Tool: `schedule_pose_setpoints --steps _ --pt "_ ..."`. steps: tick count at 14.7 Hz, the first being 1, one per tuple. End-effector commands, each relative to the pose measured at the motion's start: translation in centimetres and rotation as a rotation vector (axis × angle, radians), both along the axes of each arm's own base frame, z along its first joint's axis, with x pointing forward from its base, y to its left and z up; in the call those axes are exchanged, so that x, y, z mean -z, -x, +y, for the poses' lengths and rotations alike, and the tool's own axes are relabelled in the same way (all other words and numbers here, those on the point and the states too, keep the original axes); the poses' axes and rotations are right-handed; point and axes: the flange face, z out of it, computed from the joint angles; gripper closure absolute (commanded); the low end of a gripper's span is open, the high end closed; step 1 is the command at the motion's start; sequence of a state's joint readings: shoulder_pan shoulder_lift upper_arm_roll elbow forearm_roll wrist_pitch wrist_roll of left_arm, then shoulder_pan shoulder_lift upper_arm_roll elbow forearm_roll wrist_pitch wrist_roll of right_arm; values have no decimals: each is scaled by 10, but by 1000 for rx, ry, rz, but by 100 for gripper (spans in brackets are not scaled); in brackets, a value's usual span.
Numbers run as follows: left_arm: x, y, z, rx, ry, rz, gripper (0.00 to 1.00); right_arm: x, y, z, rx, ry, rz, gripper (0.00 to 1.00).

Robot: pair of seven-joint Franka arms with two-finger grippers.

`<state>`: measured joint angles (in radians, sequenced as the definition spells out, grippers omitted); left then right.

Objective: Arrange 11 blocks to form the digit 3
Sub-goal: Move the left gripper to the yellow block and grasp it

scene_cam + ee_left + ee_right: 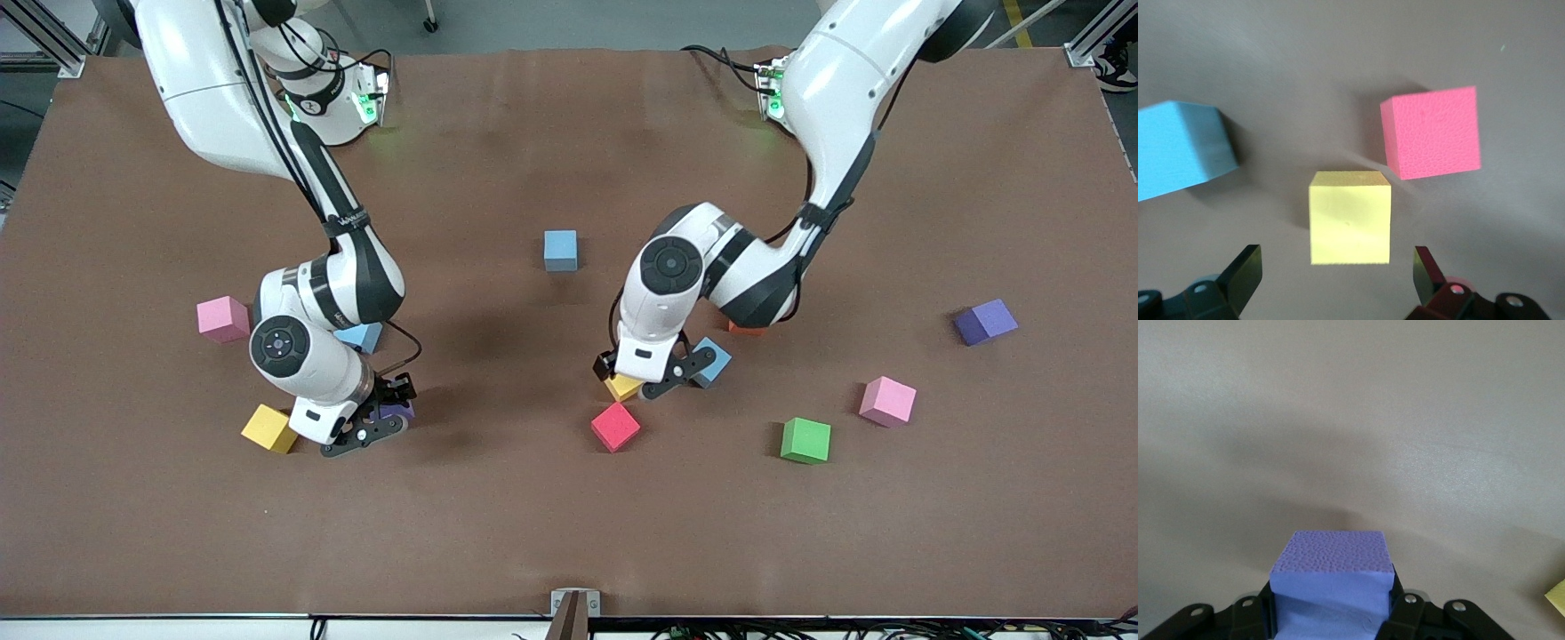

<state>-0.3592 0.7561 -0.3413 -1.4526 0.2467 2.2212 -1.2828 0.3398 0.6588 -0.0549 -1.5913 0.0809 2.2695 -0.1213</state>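
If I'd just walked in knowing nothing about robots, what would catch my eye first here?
Two white arms bend low over a brown table scattered with small coloured cubes. The right gripper, toward the right arm's end of the table, is clamped on a purple block beside a yellow block. The left gripper hangs open over another yellow block, with a red block and a light blue block close by.

Blocks: scattered singly on table, none joined; purple cube (1331,577) clamped in right gripper (378,428); yellow cube (1350,217) beneath left gripper (642,384).
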Motion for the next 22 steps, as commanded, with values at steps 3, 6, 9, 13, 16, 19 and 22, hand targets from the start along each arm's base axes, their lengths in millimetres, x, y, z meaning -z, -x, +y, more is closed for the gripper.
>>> schedule_pose_setpoints --steps 3,6,9,13,16,19,22 --pt "25 -10 -7 24 41 -4 0 -15 -4 -11 41 7 25 86" --pt "42 -6 -7 32 31 17 0 -19 -7 -11 179 10 18 85" --pt "52 -5 -7 30 33 20 3 -15 -2 -5 208 5 48 85" --pt "49 -10 3 -5 29 16 42 -11 8 4 423 31 116 86" --pt "33 -10 27 -126 18 28 69 -16 19 21 573 46 139 86" --pt "-1 5 39 -313 12 27 73 -38 44 51 717 49 134 86" --pt "-24 44 61 -490 18 95 71 -47 81 62 927 31 186 86"
